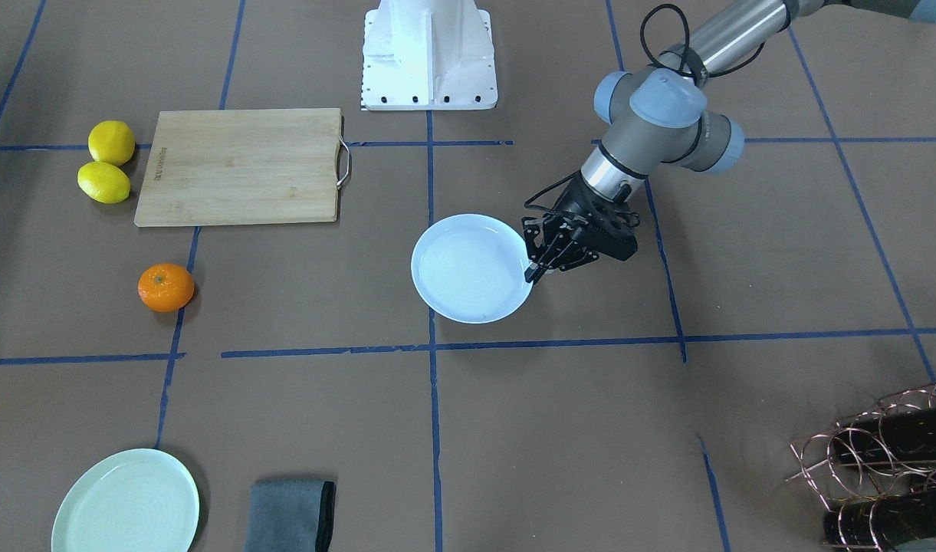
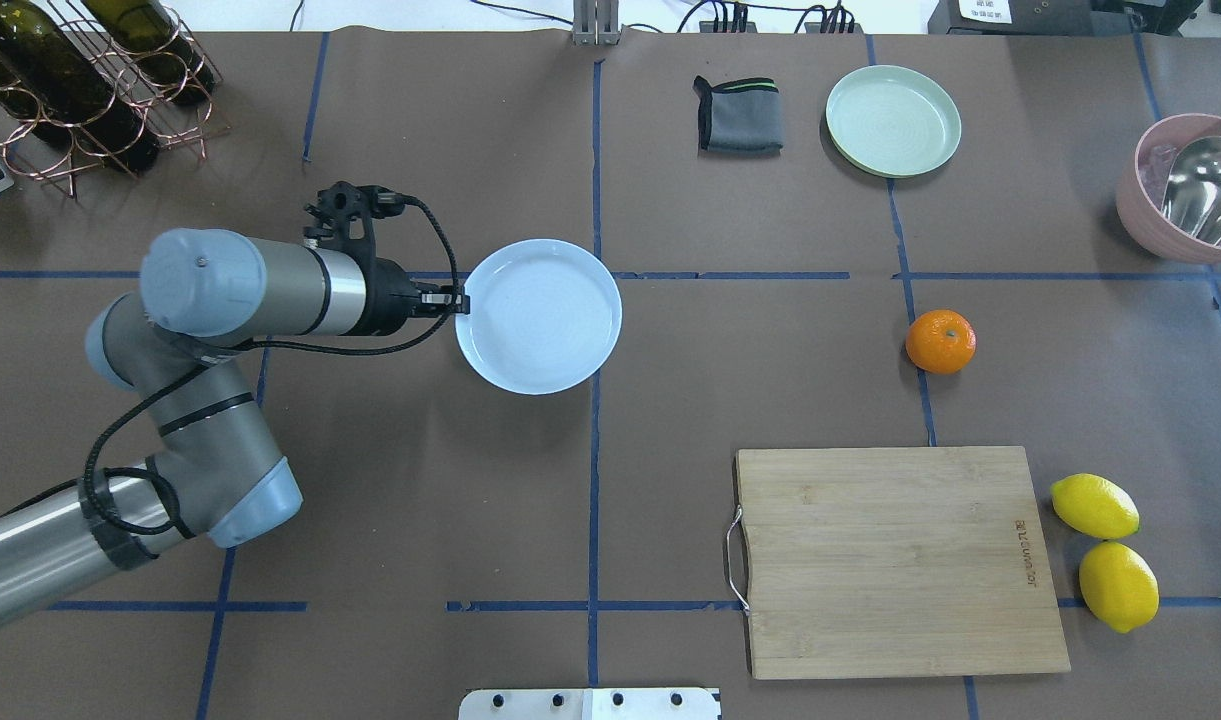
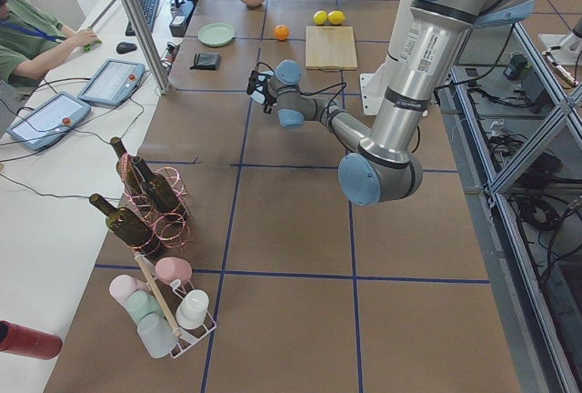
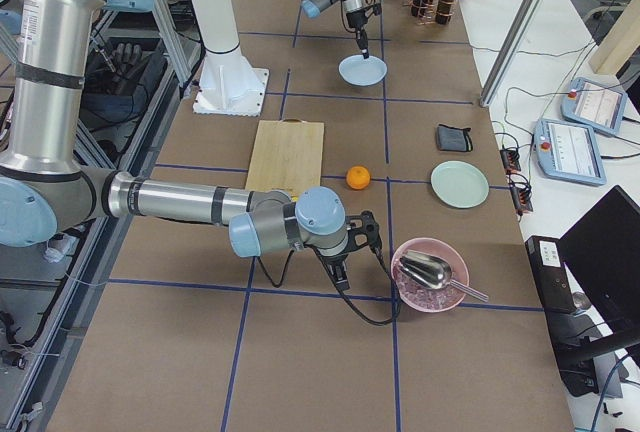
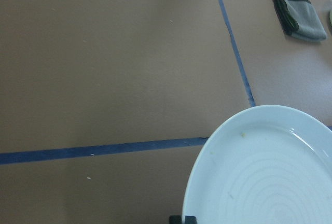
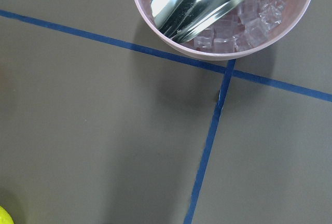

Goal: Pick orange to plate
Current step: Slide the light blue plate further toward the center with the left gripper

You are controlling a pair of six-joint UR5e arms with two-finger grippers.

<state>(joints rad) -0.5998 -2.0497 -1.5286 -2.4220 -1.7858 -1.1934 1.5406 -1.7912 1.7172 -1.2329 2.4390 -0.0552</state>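
The orange rests on the table, right of centre and beyond the cutting board's far corner; nothing touches it. The pale bluish-white plate is held in the air near the table's middle. My left gripper reaches down from the left and is shut on the plate's left rim. In the left wrist view the fingertips sit right at that rim. My right gripper shows only in the exterior right view, low over the table beside the pink bowl; it is open.
A wooden cutting board lies at the near right with two lemons beside it. A mint-green plate and a folded grey cloth are at the back. A pink bowl holds ice and a scoop. A bottle rack stands back left.
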